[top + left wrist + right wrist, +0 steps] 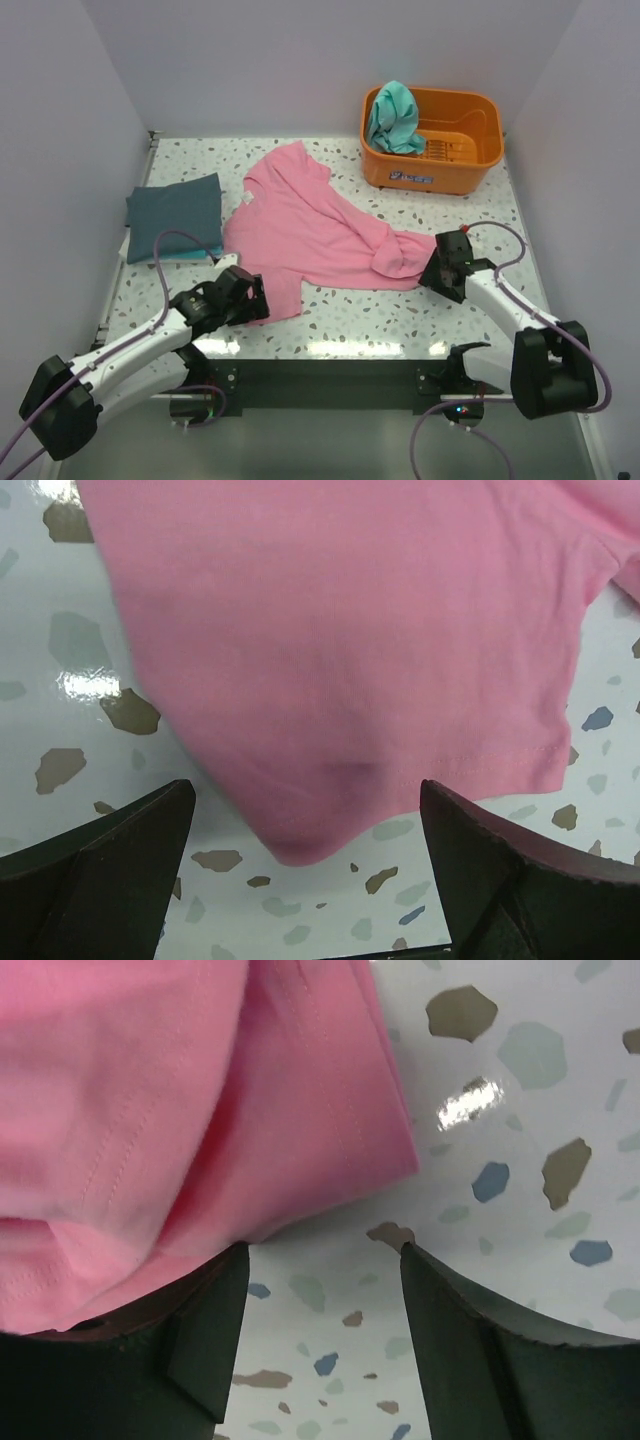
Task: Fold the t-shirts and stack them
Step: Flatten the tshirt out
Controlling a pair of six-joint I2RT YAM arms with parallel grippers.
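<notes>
The pink t-shirt [300, 225] lies spread on the table's middle, its right end bunched. My left gripper [255, 295] is open at the shirt's near left corner; in the left wrist view that corner [340, 660] hangs between the wide-apart fingers [110, 870], ungripped. My right gripper [432, 268] is open at the bunched right end; in the right wrist view the pink cloth [180, 1110] overlaps the left finger [200, 1340], with bare table between the jaws. The slate blue-grey shirt [175, 210] lies folded at the left. The teal shirt [393, 115] hangs crumpled in the basket.
The orange plastic basket [470, 150] stands at the back right. White walls close in the table on three sides. The speckled table top [400, 320] shows bare along the near edge between the two arms.
</notes>
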